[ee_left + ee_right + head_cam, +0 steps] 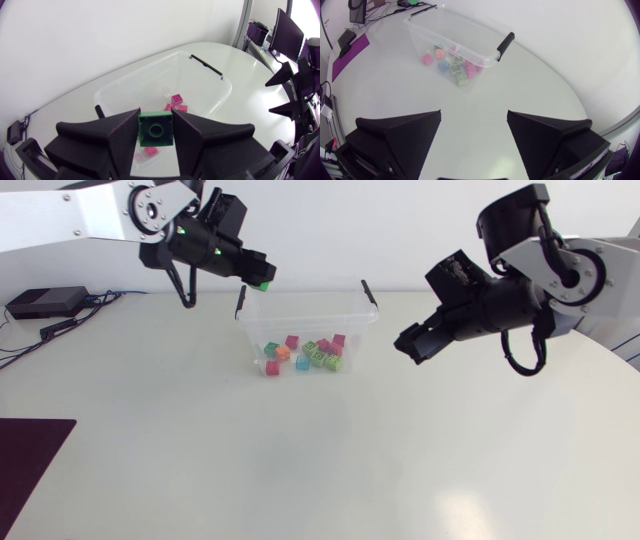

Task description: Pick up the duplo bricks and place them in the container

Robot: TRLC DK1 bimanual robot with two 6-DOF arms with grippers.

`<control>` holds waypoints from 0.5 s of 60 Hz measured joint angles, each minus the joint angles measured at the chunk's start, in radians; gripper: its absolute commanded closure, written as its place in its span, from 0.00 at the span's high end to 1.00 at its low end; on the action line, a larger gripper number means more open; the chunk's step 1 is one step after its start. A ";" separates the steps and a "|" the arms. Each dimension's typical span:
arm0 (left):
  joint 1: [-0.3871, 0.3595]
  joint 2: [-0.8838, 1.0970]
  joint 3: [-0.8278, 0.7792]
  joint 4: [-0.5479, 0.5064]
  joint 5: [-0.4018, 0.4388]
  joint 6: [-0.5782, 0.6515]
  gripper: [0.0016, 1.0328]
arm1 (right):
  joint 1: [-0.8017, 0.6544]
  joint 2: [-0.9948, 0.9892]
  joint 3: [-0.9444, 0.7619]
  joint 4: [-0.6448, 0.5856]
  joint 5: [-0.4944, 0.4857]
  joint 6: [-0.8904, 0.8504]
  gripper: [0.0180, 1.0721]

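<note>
Head view: the left claw [262, 278] was seen clamped on a green brick [156, 128] above the container [355, 328], set near the far edge of the surface [300, 470], in which many bricks [305, 355] already lay. The right claw [474, 125] was held apart, empty. No loose bricks were seen; only this release seemed left.

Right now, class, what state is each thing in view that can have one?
left gripper: shut on the green duplo brick
green duplo brick: held off the table
right gripper: open, empty
container: upright, no lid on
duplo bricks in the container: loose on its floor
</note>
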 measured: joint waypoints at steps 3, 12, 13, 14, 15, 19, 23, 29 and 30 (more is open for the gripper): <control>-0.016 0.061 0.056 0.005 -0.008 -0.005 0.28 | -0.013 -0.034 -0.048 0.011 0.000 -0.003 0.93; -0.045 0.201 0.161 0.012 -0.057 -0.019 0.70 | -0.055 -0.122 -0.158 0.017 0.000 -0.026 0.95; -0.046 0.210 0.166 0.012 -0.061 -0.019 0.80 | -0.060 -0.132 -0.167 0.017 0.000 -0.028 0.95; -0.049 0.223 0.171 0.012 -0.072 -0.019 0.89 | -0.066 -0.143 -0.177 0.016 0.000 -0.029 0.95; -0.052 0.232 0.174 0.012 -0.077 -0.019 0.93 | -0.070 -0.150 -0.183 0.017 0.000 -0.031 0.95; -0.057 0.254 0.182 0.012 -0.087 -0.019 0.96 | -0.087 -0.188 -0.207 0.016 -0.001 -0.045 0.95; -0.061 0.259 0.182 0.011 -0.102 -0.019 0.96 | -0.092 -0.219 -0.222 0.013 -0.001 -0.052 0.95; -0.066 0.255 0.182 0.010 -0.109 -0.019 0.96 | -0.095 -0.257 -0.232 0.003 -0.001 -0.055 0.95; -0.066 0.253 0.182 0.007 -0.109 -0.019 0.96 | -0.096 -0.262 -0.232 0.000 -0.001 -0.056 0.95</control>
